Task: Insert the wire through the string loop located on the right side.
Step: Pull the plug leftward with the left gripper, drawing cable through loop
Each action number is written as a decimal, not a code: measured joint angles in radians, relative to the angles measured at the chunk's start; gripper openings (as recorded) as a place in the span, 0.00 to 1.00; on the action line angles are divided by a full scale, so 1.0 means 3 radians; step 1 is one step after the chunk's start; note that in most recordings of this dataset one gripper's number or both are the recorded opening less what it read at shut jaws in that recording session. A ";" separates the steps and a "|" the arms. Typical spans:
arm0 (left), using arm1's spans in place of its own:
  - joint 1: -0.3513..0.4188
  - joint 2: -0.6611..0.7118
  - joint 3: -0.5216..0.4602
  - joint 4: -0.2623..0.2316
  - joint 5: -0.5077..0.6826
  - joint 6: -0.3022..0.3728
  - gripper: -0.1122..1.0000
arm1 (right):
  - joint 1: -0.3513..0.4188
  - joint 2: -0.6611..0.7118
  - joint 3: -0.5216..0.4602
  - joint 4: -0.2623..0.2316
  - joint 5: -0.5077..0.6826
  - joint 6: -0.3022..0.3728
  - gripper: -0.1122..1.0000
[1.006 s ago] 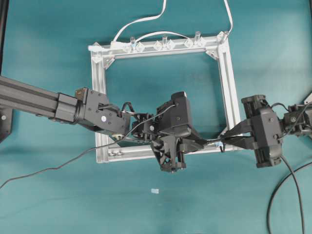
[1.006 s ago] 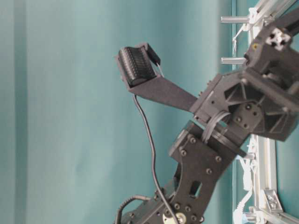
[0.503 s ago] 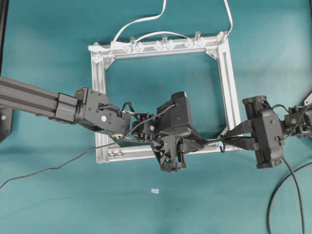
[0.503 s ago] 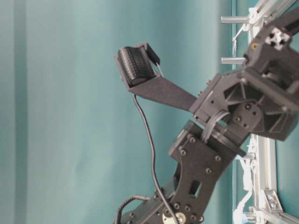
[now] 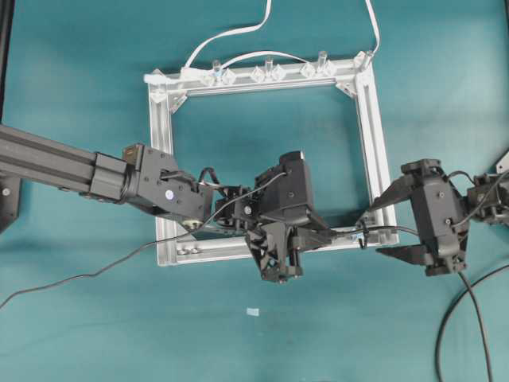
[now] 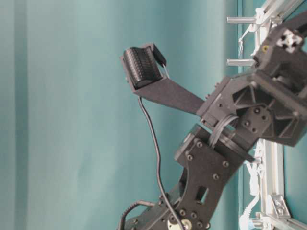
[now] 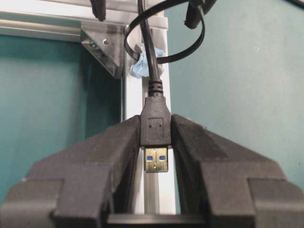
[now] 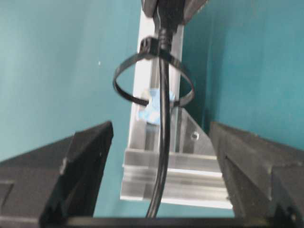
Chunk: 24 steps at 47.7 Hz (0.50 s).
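Note:
The wire's black plug [image 7: 156,128] is pinched between the fingers of my left gripper [image 7: 156,124], metal end pointing back at the camera. From the plug the wire [image 7: 151,57] runs through the string loop [image 7: 202,40], a thin dark ring tied to the frame bar with a blue mark [image 7: 142,64]. Overhead, the left gripper [image 5: 324,235] sits over the frame's lower bar, left of the loop [image 5: 362,235]. My right gripper [image 5: 375,230] stands open just right of the loop. Its jaws [image 8: 160,128] are wide apart with the wire [image 8: 164,118] passing untouched between them.
The aluminium frame [image 5: 374,135] lies on teal cloth, with clear clips and a white flat cable [image 5: 238,32] along its top bar. A small white scrap [image 5: 253,311] lies below the frame. Dark cables [image 5: 445,334] trail beside the right arm.
My right gripper has opened wide, letting go of the wire, and shifted slightly right. The left gripper has kept its hold on the plug and has not moved.

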 measured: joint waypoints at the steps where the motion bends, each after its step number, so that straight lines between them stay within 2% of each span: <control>1: 0.0000 -0.0005 0.0005 0.0000 0.0005 0.0000 0.30 | -0.0005 0.0000 0.0000 0.0000 0.0005 0.0000 0.89; 24: 0.0000 -0.0353 0.0368 0.0005 0.0112 0.0000 0.30 | 0.0000 0.0000 0.0005 0.0000 0.0000 0.0005 0.89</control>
